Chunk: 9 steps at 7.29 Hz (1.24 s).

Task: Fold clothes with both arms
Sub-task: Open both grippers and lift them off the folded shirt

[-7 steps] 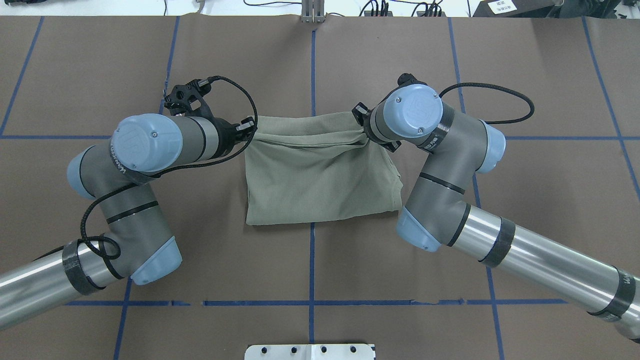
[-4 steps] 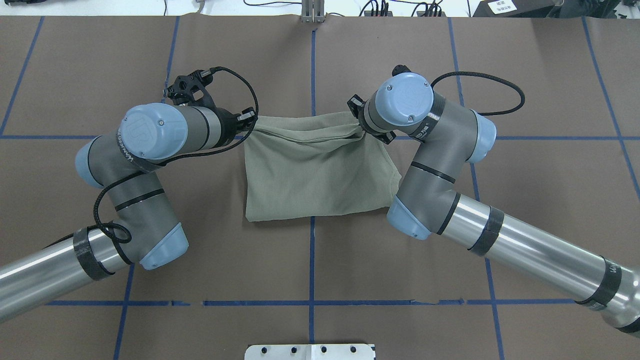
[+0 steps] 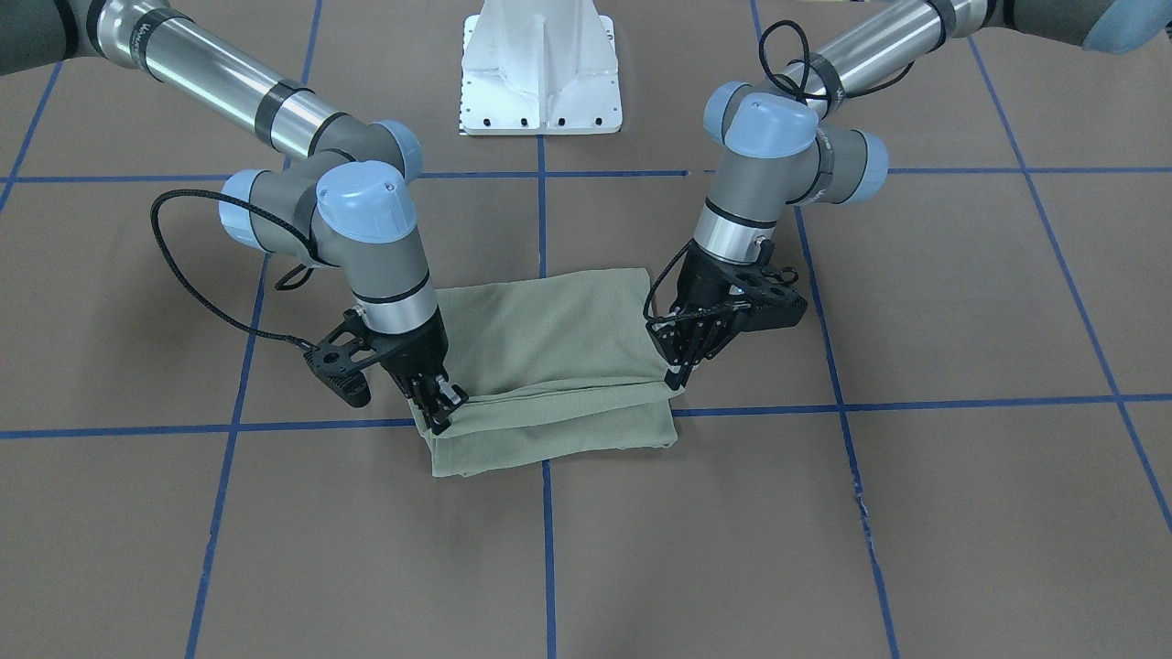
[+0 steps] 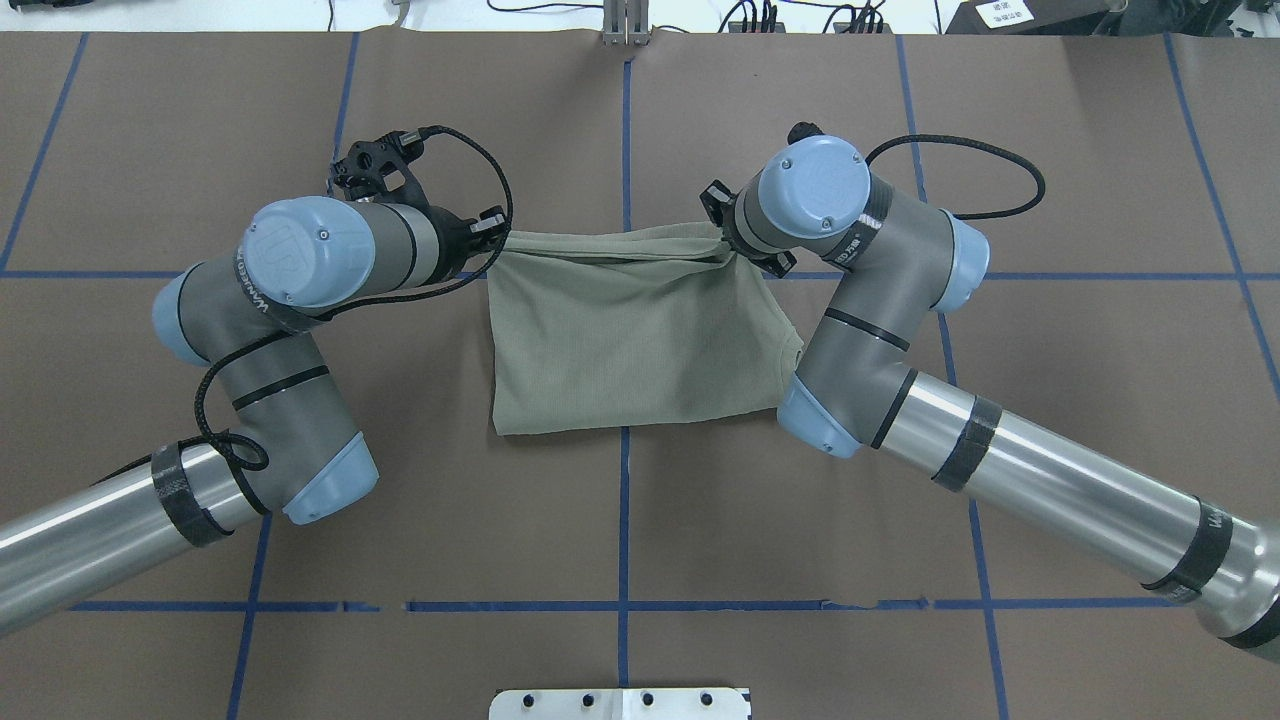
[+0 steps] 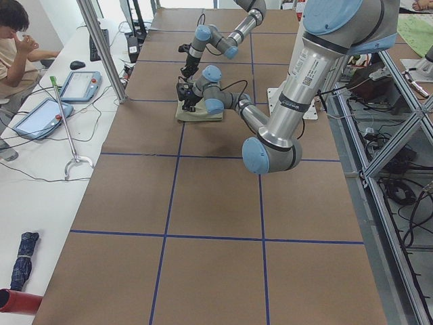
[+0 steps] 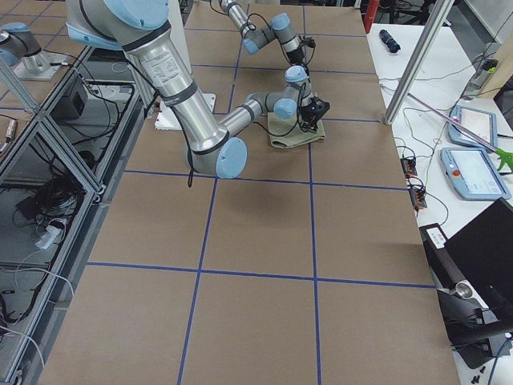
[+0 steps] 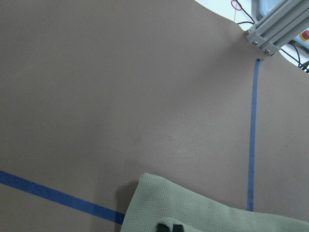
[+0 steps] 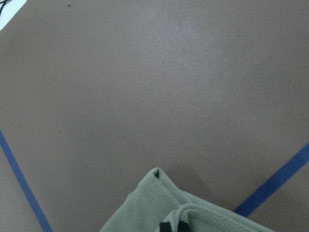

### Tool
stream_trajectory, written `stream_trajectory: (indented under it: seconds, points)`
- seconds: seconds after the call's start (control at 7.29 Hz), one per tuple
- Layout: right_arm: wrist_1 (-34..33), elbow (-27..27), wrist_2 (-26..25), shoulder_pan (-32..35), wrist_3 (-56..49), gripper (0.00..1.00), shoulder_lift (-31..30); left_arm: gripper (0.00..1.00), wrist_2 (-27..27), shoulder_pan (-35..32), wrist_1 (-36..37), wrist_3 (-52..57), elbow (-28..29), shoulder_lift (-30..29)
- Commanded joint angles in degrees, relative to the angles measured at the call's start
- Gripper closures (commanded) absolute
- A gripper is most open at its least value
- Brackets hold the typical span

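The sage-green shirt (image 4: 630, 340) lies folded into a rectangle at the table's middle; it also shows in the front view (image 3: 549, 357). My left gripper (image 4: 497, 232) is shut on the top layer's far left corner, seen in the front view (image 3: 678, 383). My right gripper (image 4: 722, 243) is shut on the top layer's far right corner, seen in the front view (image 3: 442, 419). The held layer sits slightly above the lower layer at the far edge. Each wrist view shows a shirt corner (image 7: 203, 208) (image 8: 159, 208) at its bottom edge. Logo and neck label are hidden.
The brown table cover (image 4: 1050, 450) carries a blue tape grid (image 4: 624, 520). The white pedestal (image 3: 540, 73) stands at the robot's side. A metal post (image 4: 625, 25) stands at the far edge. An operator (image 5: 17, 40) and tablets (image 5: 78, 84) are beside the table.
Both grippers have moved a little away from the robot, carrying the shirt's top layer; the shirt's near edge has slid that way too. Both stay shut.
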Motion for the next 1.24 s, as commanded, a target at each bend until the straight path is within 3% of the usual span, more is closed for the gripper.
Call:
stream_trajectory:
  seconds: [0.0, 0.14, 0.41, 0.69, 0.82, 1.1]
  points:
    - [1.2, -3.0, 1.8, 4.6, -11.2, 0.00, 0.0, 0.53, 0.1, -3.0, -1.5, 4.2, 4.2, -1.5]
    - [1.2, -3.4, 8.1, 9.2, -17.0, 0.00, -0.8, 0.51, 0.0, -4.3, -2.1, 6.0, 4.4, -1.4]
    - [1.1, -4.1, 9.8, 11.7, -21.9, 0.00, -1.5, 0.52, -1.0, -6.2, -2.2, 9.6, 4.5, -1.3]
    - [1.0, -3.5, 15.2, 14.1, -26.5, 0.00, -2.4, 0.52, -12.1, -11.7, -2.2, 18.2, 4.3, -0.8]
    - [0.7, -2.6, 15.6, 13.8, -26.4, 0.00, -2.2, 0.52, -16.2, -14.0, -2.1, 21.0, 4.1, 0.0]
    - [0.9, 5.4, 21.2, 16.0, -28.9, 0.00, -9.8, 0.52, -23.7, -21.0, -2.0, 32.4, 3.7, 3.4]
